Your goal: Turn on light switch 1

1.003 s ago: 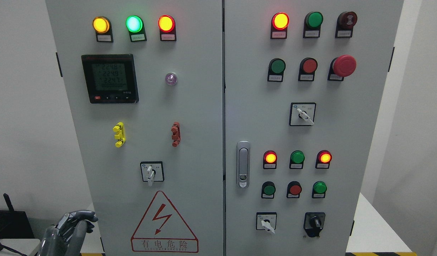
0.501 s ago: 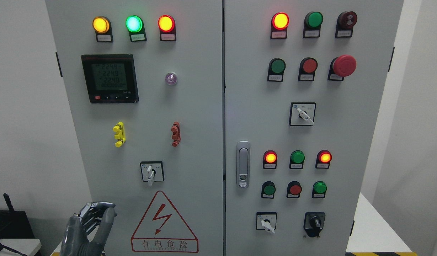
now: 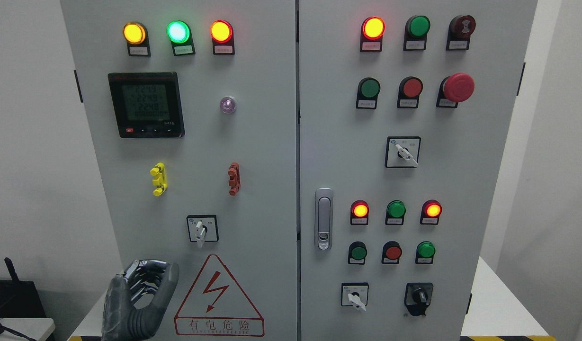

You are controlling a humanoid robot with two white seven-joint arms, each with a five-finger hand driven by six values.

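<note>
Grey sheet metal fills most of what we see: a two-door control cabinet (image 3: 253, 142) standing upright and facing us. Our left hand (image 3: 141, 296) comes up from the lower left edge, its dark fingers (image 3: 146, 274) loosely curled with the thumb raised beside them, holding nothing and resting against nothing we can make out. It hangs in front of the left door, just left of the red-bordered warning triangle (image 3: 219, 296).

Above and to the right of the hand, on the same door, sits the rotary selector switch (image 3: 201, 229) with its white handle pointing straight down; hand and switch are apart. We cannot tell from the labels which control is numbered one.

Further up the left door we see a yellow clip (image 3: 158, 179), a red clip (image 3: 233, 178), a digital meter (image 3: 146, 104) and three lit lamps (image 3: 178, 31). The right door carries a latch handle (image 3: 324, 219) near its left edge.
</note>
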